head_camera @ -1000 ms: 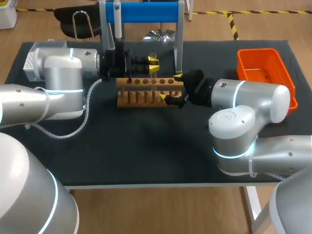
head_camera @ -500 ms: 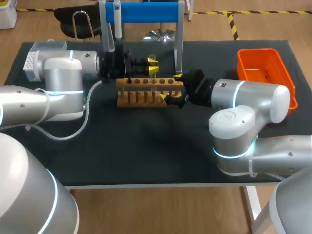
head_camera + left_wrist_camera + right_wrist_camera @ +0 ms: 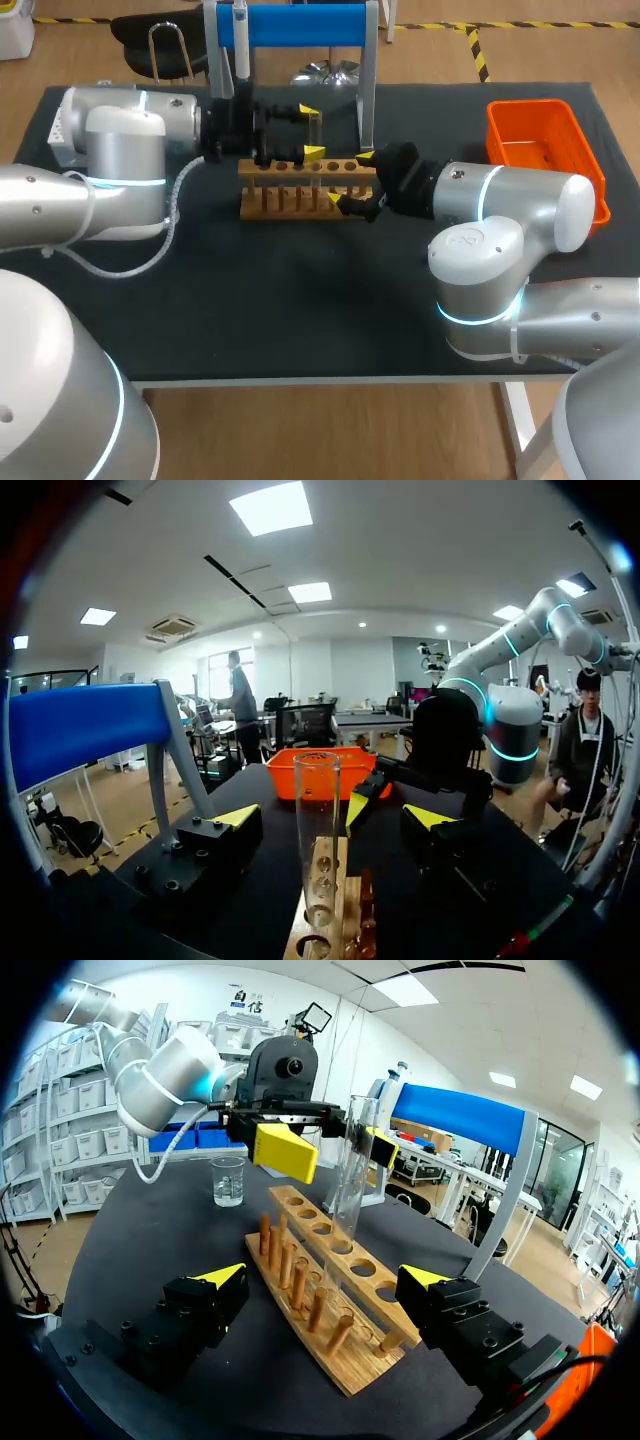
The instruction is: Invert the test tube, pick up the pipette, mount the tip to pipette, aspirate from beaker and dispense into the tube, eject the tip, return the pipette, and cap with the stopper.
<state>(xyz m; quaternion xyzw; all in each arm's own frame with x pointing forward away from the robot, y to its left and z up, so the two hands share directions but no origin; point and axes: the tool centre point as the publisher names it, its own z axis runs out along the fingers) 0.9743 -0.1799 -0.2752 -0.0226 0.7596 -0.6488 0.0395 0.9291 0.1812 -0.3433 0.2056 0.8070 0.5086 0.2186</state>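
Left gripper (image 3: 311, 132) has been opened; tube (image 3: 318, 830) left upright in rack (image 3: 300, 190). Right gripper (image 3: 350, 178) held spread astride rack. Inversion judged done.

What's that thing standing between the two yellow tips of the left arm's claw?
A clear glass test tube, standing upright in the wooden rack, sits between the left claw's open fingers, touching neither. The left wrist view shows this plainly.

Dark desk (image 3: 300, 310): wooden rack (image 3: 300, 195) just off centre toward 12 o'clock, blue-topped stand (image 3: 300, 25) behind it at the 12 edge, orange basket (image 3: 545, 130) at 2, white perforated box (image 3: 62, 125) at 10 (half hidden). Glass beaker (image 3: 228, 1180) stands near the rack's far end.
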